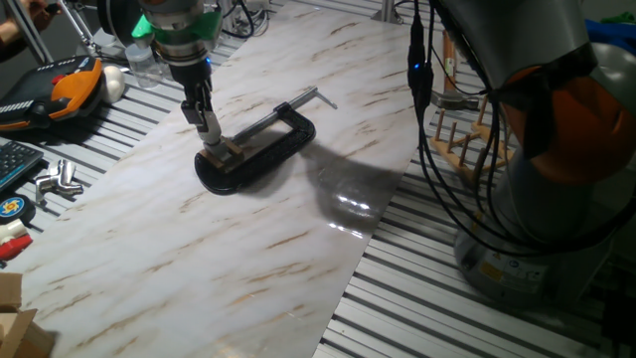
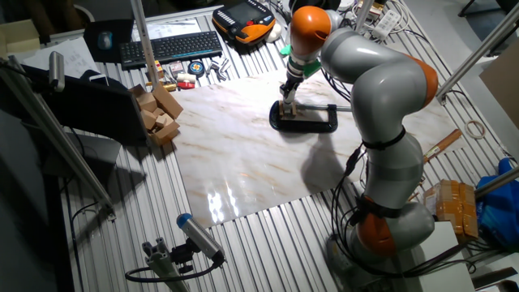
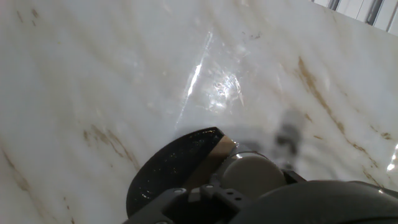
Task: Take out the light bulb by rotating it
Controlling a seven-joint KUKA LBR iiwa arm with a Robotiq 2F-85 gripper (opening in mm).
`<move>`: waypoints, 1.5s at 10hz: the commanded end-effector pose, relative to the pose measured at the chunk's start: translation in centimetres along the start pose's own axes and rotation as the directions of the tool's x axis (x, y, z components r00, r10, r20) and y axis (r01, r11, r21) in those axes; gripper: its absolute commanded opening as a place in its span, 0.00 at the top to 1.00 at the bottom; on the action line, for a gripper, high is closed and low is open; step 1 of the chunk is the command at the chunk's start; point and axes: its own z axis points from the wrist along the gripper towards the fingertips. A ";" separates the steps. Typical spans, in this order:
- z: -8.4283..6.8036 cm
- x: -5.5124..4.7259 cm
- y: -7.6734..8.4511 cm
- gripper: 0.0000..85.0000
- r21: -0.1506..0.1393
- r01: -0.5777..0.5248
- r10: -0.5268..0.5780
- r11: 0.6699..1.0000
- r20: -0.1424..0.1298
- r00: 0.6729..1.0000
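Note:
The black C-clamp (image 1: 273, 139) lies on the marble board (image 1: 199, 259) and grips the tan wooden socket block (image 1: 232, 154). My gripper (image 1: 210, 135) comes straight down onto the block, its fingers opening around the small white light bulb (image 1: 212, 137). In the hand view the frosted bulb (image 3: 252, 174) sits right by the dark gripper body, just over the block (image 3: 211, 158) and the clamp's round end (image 3: 165, 174). In the other fixed view the gripper (image 2: 288, 104) stands on the clamp (image 2: 312, 123). The bulb's screw base is hidden.
An orange and black device (image 1: 70, 89) and a white egg-shaped object (image 1: 114, 82) lie at the far left. A wooden peg rack (image 1: 462, 139) stands to the right of the board. A keyboard (image 2: 170, 47) and wooden blocks (image 2: 158, 113) lie beyond the board's edge.

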 end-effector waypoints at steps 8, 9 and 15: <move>-3.2 -0.5 0.1 0.40 0.028 -0.112 0.112 0.993 0.017 0.994; -3.9 -0.8 0.2 0.40 0.029 -0.134 0.133 0.991 0.015 0.991; -5.0 -0.7 0.3 1.00 0.001 -0.414 0.414 0.910 -0.001 0.910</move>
